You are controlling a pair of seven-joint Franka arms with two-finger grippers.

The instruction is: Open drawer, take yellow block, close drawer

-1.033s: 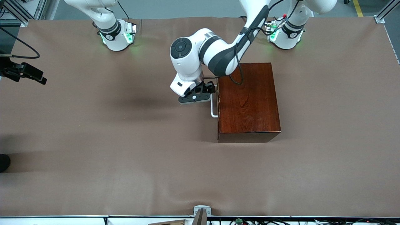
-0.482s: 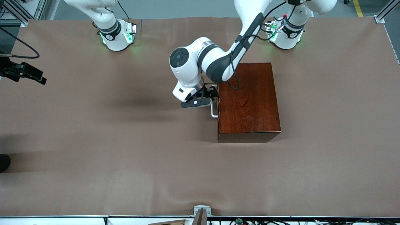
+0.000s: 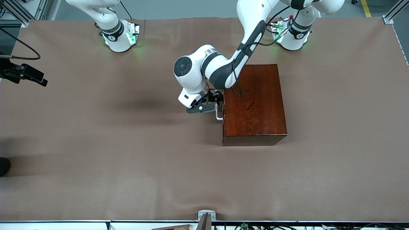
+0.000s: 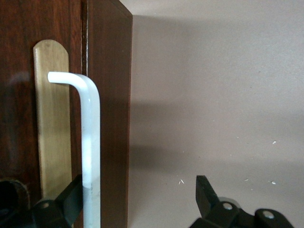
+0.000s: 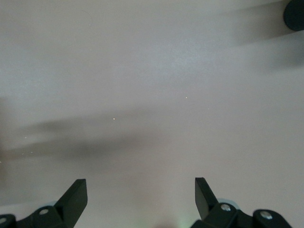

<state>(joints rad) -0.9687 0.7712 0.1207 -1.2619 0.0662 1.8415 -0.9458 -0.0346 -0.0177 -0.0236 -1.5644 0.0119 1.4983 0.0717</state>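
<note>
The dark reddish-brown wooden box (image 3: 254, 105) stands near the table's middle, and its drawer (image 4: 28, 118) is shut, front facing the right arm's end. The white bar handle (image 3: 218, 113) (image 4: 90, 142) stands out from that front. My left gripper (image 3: 216, 99) (image 4: 138, 185) is open in front of the drawer, with the handle bar between its fingers, close against one finger (image 4: 71, 194). The other finger (image 4: 204, 190) is over bare table. My right gripper (image 5: 140, 187) is open over bare brown table with nothing in it. The yellow block is hidden.
A black camera mount (image 3: 24, 73) juts in at the right arm's end of the table. A metal bracket (image 3: 206, 215) sits at the table edge nearest the front camera. Brown cloth (image 3: 111, 143) covers the table round the box.
My left gripper has moved mostly down along the drawer front onto the handle, its arm swinging with it. The box and drawer have not moved.
</note>
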